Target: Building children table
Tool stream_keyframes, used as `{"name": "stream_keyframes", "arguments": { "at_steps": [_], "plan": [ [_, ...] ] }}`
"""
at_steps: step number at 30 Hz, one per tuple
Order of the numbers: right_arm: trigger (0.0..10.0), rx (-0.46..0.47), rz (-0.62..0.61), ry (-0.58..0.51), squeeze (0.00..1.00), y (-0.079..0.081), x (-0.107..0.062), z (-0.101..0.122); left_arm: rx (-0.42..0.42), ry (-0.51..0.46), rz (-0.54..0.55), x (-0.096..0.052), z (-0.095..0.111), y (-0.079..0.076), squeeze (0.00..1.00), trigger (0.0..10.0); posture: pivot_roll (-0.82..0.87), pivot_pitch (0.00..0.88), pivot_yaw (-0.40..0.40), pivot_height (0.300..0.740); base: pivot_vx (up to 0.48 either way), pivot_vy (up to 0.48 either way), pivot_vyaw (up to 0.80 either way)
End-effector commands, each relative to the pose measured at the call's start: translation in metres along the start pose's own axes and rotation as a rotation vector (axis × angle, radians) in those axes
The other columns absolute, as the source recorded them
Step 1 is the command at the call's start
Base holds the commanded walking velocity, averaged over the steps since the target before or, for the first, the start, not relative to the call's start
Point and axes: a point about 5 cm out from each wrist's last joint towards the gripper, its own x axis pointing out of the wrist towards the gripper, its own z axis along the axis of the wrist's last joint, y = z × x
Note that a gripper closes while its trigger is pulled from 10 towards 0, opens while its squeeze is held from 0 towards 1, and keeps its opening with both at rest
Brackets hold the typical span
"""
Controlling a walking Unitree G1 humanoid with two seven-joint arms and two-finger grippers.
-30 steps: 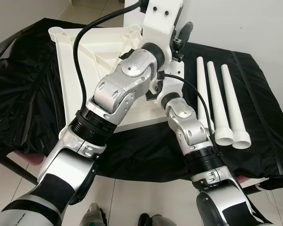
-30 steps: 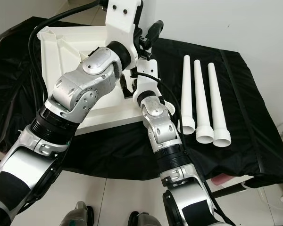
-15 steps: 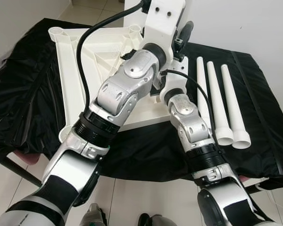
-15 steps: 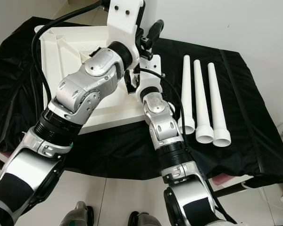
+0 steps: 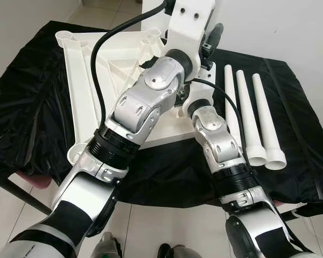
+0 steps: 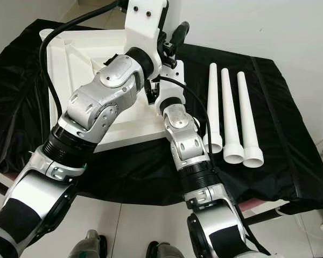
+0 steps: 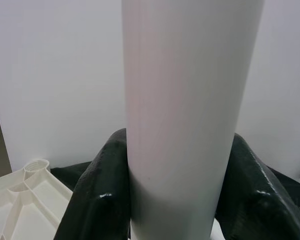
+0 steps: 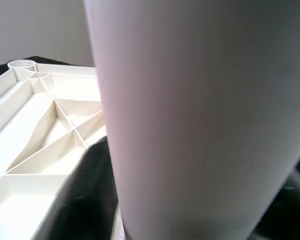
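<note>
The right arm has edged upward; left gripper (image 7: 180, 200) and right gripper (image 8: 190, 200) clamp the upright leg (image 7: 190, 100), its foot hidden over the tabletop (image 5: 91, 70).

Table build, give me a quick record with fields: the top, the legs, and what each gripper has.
tabletop: white tabletop, underside up, ribs showing, on the black cloth
loose legs: three white legs side by side on the cloth, right of the tabletop
held leg: fourth leg, upright
left gripper: shut on the fourth leg
right gripper: fingers flank the same leg
</note>
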Motion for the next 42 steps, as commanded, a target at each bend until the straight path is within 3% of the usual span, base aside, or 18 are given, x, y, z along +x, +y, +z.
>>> {"name": "stream_keyframes", "arguments": {
  "at_steps": [1, 15, 16, 17, 18, 19, 31, 32, 36, 37, 40, 41, 42],
  "plan": [
    [0.0, -0.029, 0.009, -0.044, 0.0, 0.0, 0.001, 0.008, 0.01, -0.005, -0.075, 0.0, 0.002, -0.009, 0.0, 10.0, 0.11, 0.098, -0.083, 0.74, 0.0, 0.0, 0.0],
    [0.0, -0.09, 0.036, -0.077, 0.0, 0.001, -0.001, 0.009, 0.01, 0.025, -0.05, 0.002, -0.002, -0.004, 0.0, 10.0, 0.11, 0.119, -0.081, 0.74, 0.0, 0.0, 0.0],
    [1.8, -0.092, 0.038, -0.079, 0.0, 0.001, -0.002, 0.009, 0.007, 0.027, -0.049, 0.002, -0.002, -0.004, 0.0, 10.0, 0.11, 0.119, -0.081, 0.74, 0.0, 0.0, 0.0],
    [1.8, -0.092, 0.038, -0.079, 0.0, 0.001, -0.002, 0.009, 0.007, 0.027, -0.049, 0.002, -0.002, -0.004, 0.0, 10.0, 0.11, 0.119, -0.081, 0.74, 0.0, 0.0, 0.0],
    [5.0, -0.101, 0.037, -0.08, 0.0, 0.001, -0.002, 0.009, 0.007, 0.028, -0.049, 0.002, -0.002, -0.004, 0.0, 10.0, 0.11, 0.124, -0.078, 0.74, 0.0, 0.0, 0.0],
    [10.0, -0.103, 0.036, -0.079, 0.0, 0.001, -0.002, 0.009, 0.005, 0.029, -0.047, 0.002, -0.002, -0.003, 0.0, 10.0, 0.11, 0.124, -0.078, 0.74, 0.0, 0.0, 0.0],
    [10.0, -0.112, 0.039, -0.078, 0.0, 0.001, -0.002, 0.008, -0.022, 0.023, -0.046, 0.002, -0.002, -0.003, 0.0, 10.0, 0.11, 0.128, -0.076, 0.74, 0.0, 0.0, 0.0],
    [10.0, -0.104, 0.029, -0.071, 0.0, 0.0, -0.001, 0.007, -0.042, 0.017, -0.049, 0.002, -0.001, -0.002, 1.0, 10.0, 0.11, 0.128, -0.076, 0.74, 0.0, 0.0, 0.0],
    [10.0, -0.088, 0.013, -0.06, 0.0, -0.002, -0.001, 0.006, -0.079, 0.009, -0.057, 0.001, 0.001, -0.003, 1.0, 10.0, 0.11, 0.128, -0.076, 0.74, 0.0, 0.0, 0.0],
    [10.0, -0.061, -0.011, -0.042, 0.0, -0.006, 0.0, 0.004, -0.129, -0.003, -0.07, -0.001, 0.004, -0.003, 0.72, 10.0, 0.11, 0.124, -0.075, 0.74, 0.0, 0.0, 0.0],
    [10.0, -0.033, -0.034, -0.025, 0.0, -0.009, 0.0, 0.001, -0.162, -0.012, -0.08, -0.002, 0.006, -0.002, 0.64, 10.0, 0.11, 0.124, -0.075, 0.74, 0.0, 0.0, 0.0],
    [10.0, -0.017, -0.055, -0.012, 0.0, -0.012, 0.0, -0.001, -0.187, -0.015, -0.088, -0.003, 0.007, -0.002, 0.41, 10.0, 0.11, 0.124, -0.075, 0.74, 0.0, 0.0, 0.0],
    [10.0, -0.017, -0.055, -0.012, 0.0, -0.012, 0.0, -0.001, -0.187, -0.015, -0.088, -0.003, 0.007, -0.002, 0.41, 10.0, 0.11, 0.124, -0.075, 0.74, 0.0, 0.0, 0.0]
  ]
}}
